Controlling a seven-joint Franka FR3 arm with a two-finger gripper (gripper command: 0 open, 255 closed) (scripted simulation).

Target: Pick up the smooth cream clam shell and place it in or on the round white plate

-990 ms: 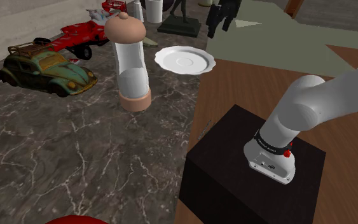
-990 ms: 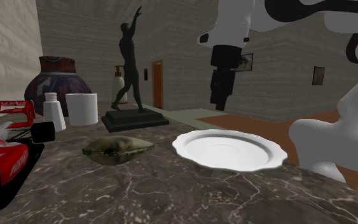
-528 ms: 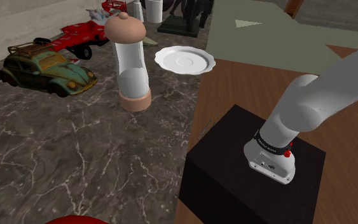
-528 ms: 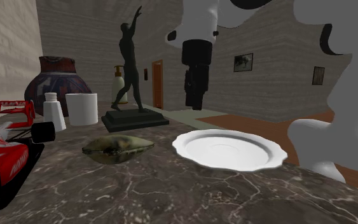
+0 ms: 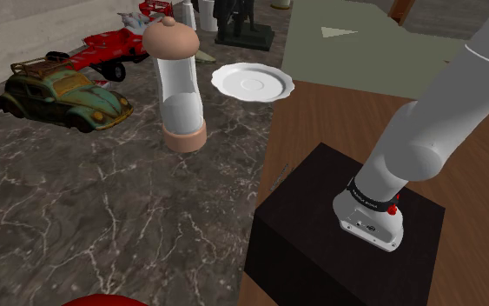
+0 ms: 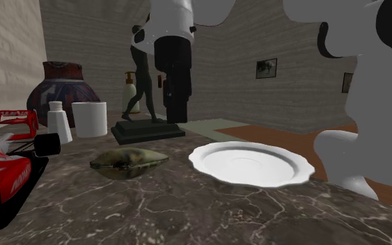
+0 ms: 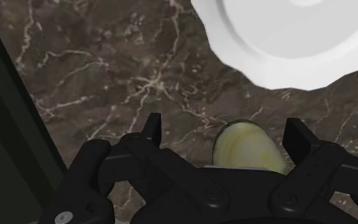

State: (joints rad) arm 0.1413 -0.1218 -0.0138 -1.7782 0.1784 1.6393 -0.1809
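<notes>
So Far: Shell on the Counter, Nothing Grasped Yet

We judge the task to be at its opening stage, with neither of its two steps done. The clam shell lies flat on the dark marble counter, left of centre in the second exterior view. It looks a dull olive there, though the wrist view renders it a smooth cream-yellow. The round white plate sits just to the right of it in that view. The two are near each other but apart, and the plate is bare.

The gripper hangs point-down in the upper middle of the second exterior view, in front of the dark statue. Its tips are above the counter and behind the shell. In the wrist view we see the fingers standing wide apart. The shell lies below and between them, closer to one finger than the other, and neither finger touches it. So the gripper is spread and holds nothing.

What is left, as we read it, is nearly everything:
- centre the gripper over the shell and come down
- close on the shell and lift it
- carry it the short way across to the plate
- let it go there

The shell is low and rounded, so we expect the grasp to need some care.
</notes>
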